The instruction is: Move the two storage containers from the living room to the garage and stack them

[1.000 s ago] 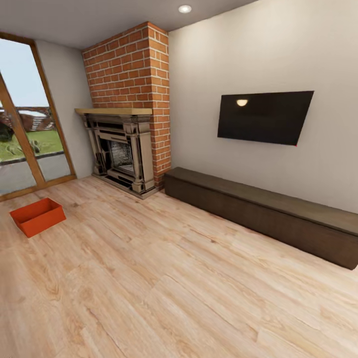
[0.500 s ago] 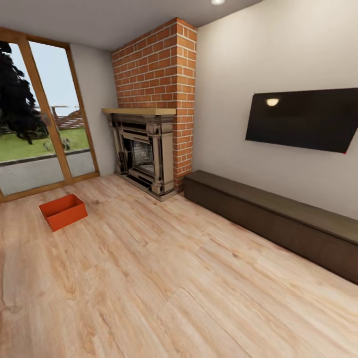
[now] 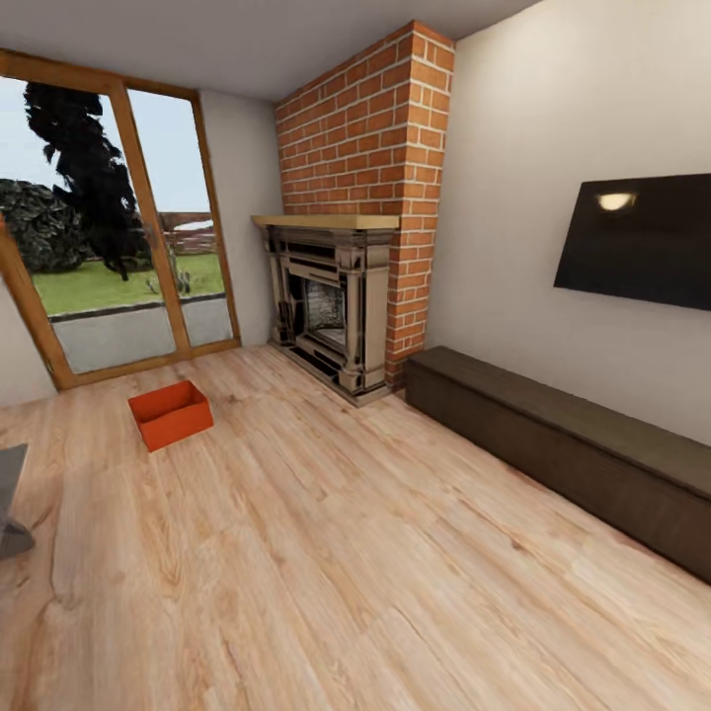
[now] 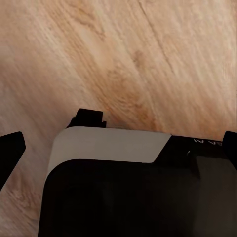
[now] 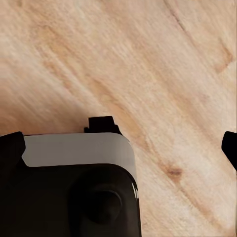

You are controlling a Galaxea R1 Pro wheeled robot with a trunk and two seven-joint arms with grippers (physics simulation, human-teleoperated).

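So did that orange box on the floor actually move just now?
No. The storage container keeps its spot on the planks before the glass doors and left of the fireplace; the whole picture slid right, so the camera turned.

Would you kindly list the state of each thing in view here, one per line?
storage container: lidless, upright, empty as far as shows, on the wood-plank floor near the glass doors.
glass doors: shut.
TV: screen dark, off, mounted on the wall.
fireplace: unlit.
console: top bare, against the wall.
left gripper: open, over bare floor.
right gripper: open, over bare floor.
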